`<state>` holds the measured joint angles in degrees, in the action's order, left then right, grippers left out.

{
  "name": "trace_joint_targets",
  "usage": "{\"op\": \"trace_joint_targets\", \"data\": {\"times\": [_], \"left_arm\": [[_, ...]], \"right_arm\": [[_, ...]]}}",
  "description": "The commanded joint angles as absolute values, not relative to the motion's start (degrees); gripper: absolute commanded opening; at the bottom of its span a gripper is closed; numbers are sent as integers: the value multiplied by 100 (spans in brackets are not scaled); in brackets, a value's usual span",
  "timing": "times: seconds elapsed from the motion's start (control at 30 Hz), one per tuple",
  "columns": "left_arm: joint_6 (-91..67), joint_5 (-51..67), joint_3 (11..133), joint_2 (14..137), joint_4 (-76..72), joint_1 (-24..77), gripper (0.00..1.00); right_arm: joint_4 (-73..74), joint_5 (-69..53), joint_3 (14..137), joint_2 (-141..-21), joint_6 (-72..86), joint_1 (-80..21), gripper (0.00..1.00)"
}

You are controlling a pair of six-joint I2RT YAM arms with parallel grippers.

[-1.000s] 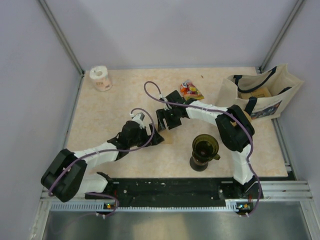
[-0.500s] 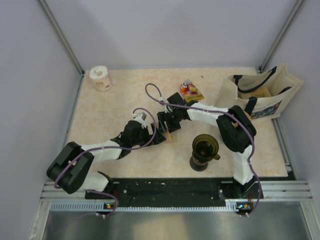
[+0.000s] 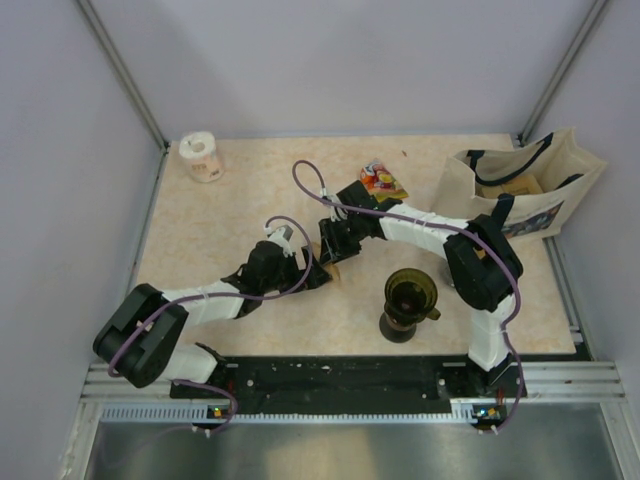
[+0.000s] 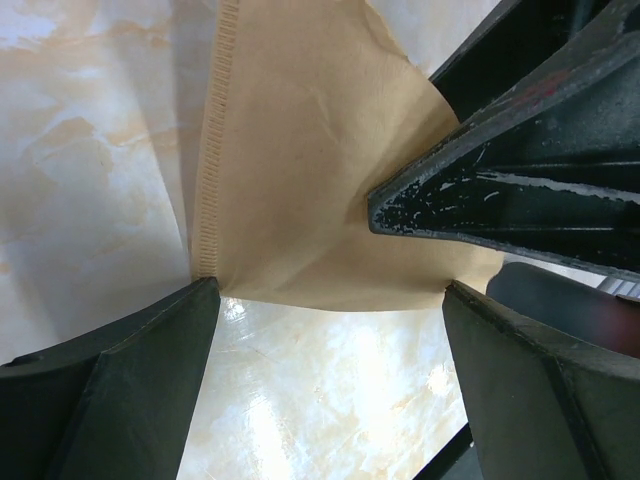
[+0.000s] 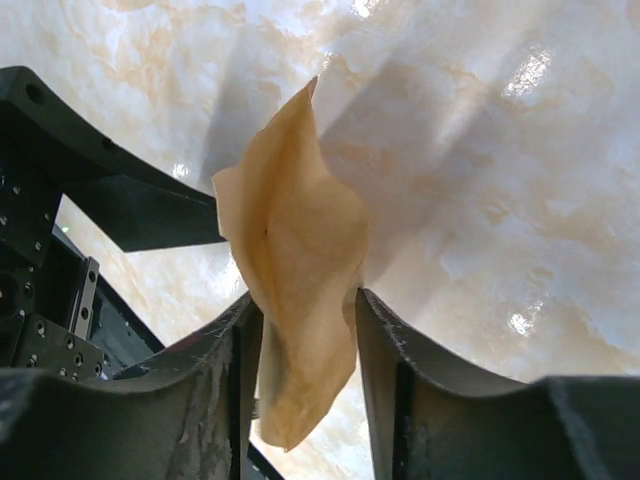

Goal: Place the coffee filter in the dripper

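Nearest the arm bases, the translucent olive-brown funnel-shaped dripper point(image 3: 411, 291) is sitting upright on a dark cup-like base point(image 3: 399, 327), at about 5 o'clock on the beige marbled tabletop point(image 3: 230, 215). The tan paper coffee filter point(image 5: 298, 300) is standing on edge near the table's middle, at about 10 o'clock from the dripper and apart from it. The left gripper point(image 4: 330, 290) is resting low on the tabletop with its jaws spread wide and gripping nothing; the filter's lower edge is lying between its fingertips point(image 4: 150, 350), one tip just touching a corner of the paper. The right gripper point(image 5: 305, 320) is reaching in from 2 o'clock and pinching the filter, its two fingers point(image 5: 385, 340) pressing on opposite faces so that the paper is bulging between them. Farther back, a crinkled orange-and-red snack packet point(image 3: 382, 181) is lying at 12 o'clock, a white roll of tissue paper point(image 3: 203, 156) is standing in the 10 o'clock corner, and a cream canvas tote bag with dark handles point(image 3: 520, 186) is slumping at 2 o'clock against the table's edge.
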<state>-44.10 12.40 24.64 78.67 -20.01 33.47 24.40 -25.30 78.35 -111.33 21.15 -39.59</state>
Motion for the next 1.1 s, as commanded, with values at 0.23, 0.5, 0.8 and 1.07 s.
{"op": "trace_joint_targets", "data": {"times": [0.23,0.5,0.8,1.07], "left_arm": [[-4395,1230,2496,7866,-1951,3366,99],[-4500,1397,2452,7139,-1733,3375,99],[-4456,-408,2795,3818,806,3358,99],[-4509,-1485,3533,2637,2566,3340,99]], "right_arm": [[2575,-2364,8033,-10960,2004,-4025,9],[2593,-2408,8068,-10715,1400,-4052,0],[1680,-2592,7183,-9117,-1366,-4332,0],[1143,-3593,5784,-7358,-4708,-4684,0]]}}
